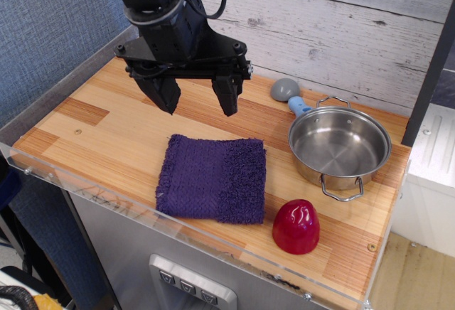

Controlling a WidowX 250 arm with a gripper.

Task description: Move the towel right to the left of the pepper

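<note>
The dark purple towel (212,179) lies flat on the wooden counter near the front edge. The red toy pepper (296,226) stands just right of it, a small gap between them. My gripper (197,104) hangs in the air above the towel's far edge, open and empty, its two black fingers (227,97) spread wide and pointing down. It touches nothing.
A steel pot (339,145) with two handles stands at the right, behind the pepper. A grey scoop with a blue handle (288,94) lies behind the pot by the plank wall. A clear acrylic lip (106,203) runs along the counter's front edge.
</note>
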